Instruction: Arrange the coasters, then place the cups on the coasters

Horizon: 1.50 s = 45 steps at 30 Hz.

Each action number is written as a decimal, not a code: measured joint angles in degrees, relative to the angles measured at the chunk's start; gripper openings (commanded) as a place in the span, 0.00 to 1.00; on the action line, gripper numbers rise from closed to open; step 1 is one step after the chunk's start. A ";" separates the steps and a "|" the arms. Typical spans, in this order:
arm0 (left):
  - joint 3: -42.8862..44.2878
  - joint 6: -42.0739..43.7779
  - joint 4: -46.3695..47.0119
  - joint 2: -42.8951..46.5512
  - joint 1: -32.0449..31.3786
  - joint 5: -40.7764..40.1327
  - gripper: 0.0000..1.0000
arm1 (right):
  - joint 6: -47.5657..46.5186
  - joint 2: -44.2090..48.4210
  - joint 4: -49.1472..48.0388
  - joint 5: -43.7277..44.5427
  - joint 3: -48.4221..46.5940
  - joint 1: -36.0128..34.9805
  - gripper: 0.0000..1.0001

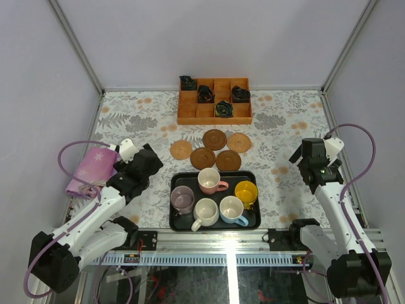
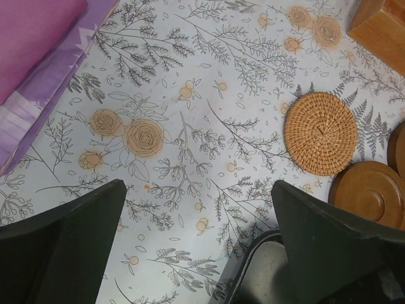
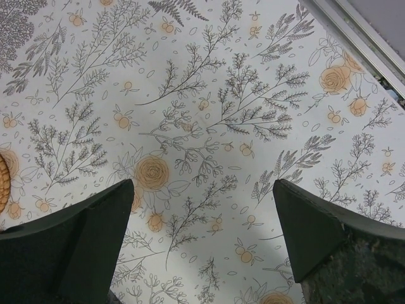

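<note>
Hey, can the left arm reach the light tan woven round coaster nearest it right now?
Probably yes. The left gripper is open and empty, and only bare floral tablecloth lies between it and that tan woven round coaster.

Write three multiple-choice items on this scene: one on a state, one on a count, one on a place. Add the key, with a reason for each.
1. How do the left pincer and the right pincer stand?
A. both shut
B. both open, nothing between the fingers
C. one open, one shut

2. How many of the coasters are tan woven?
A. two
B. three
C. five

3. Where are the cups?
A. on the coasters
B. in the pincers
C. in the black tray

Key:
1 B: each wrist view shows the fingers wide apart with nothing between them.
2 A: the top view shows two woven discs beside three dark wooden ones.
3 C: all five stand inside its rim, apart from the coasters.
</note>
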<state>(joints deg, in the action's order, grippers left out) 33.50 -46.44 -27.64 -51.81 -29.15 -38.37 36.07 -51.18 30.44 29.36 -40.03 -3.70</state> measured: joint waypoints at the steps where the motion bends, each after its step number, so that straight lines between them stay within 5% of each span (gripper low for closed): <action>1: 0.00 -0.04 0.07 0.00 0.00 0.00 0.99 | 0.00 0.00 0.00 0.11 0.00 0.00 0.99; 20: -0.31 0.57 7.28 -3.19 0.00 0.61 1.00 | -4.59 5.55 -5.14 -3.23 -0.31 0.02 1.00; 28: 0.63 4.26 14.01 -11.98 0.00 4.20 0.98 | -11.02 3.50 -14.99 -21.22 -0.39 0.02 0.64; 29: 1.01 4.48 14.62 -13.38 0.00 4.81 0.96 | -11.28 2.29 -15.41 -22.62 -0.44 0.02 0.56; 30: 1.51 4.74 15.34 -14.88 0.00 5.38 0.95 | -11.45 0.74 -15.78 -24.06 -0.50 0.02 0.32; 31: 1.99 4.92 15.89 -15.98 0.00 5.86 0.93 | -11.67 -0.79 -16.04 -25.55 -0.63 0.02 0.18; 36: 4.81 6.80 19.76 -19.63 0.00 8.04 0.67 | -12.11 -5.09 -17.84 -30.47 -1.42 0.02 0.01; 43: 5.31 11.52 29.07 -23.50 0.00 17.22 0.08 | -12.66 -11.69 -22.08 -37.75 -4.90 0.00 0.00; 45: 5.70 12.04 31.21 -26.14 0.00 21.18 0.00 | -12.59 -14.88 -23.69 -40.28 -5.79 -0.13 0.00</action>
<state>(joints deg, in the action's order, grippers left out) 39.20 -34.39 3.57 -77.95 -29.15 -17.19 23.49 -66.06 6.74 -10.92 -45.82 -3.84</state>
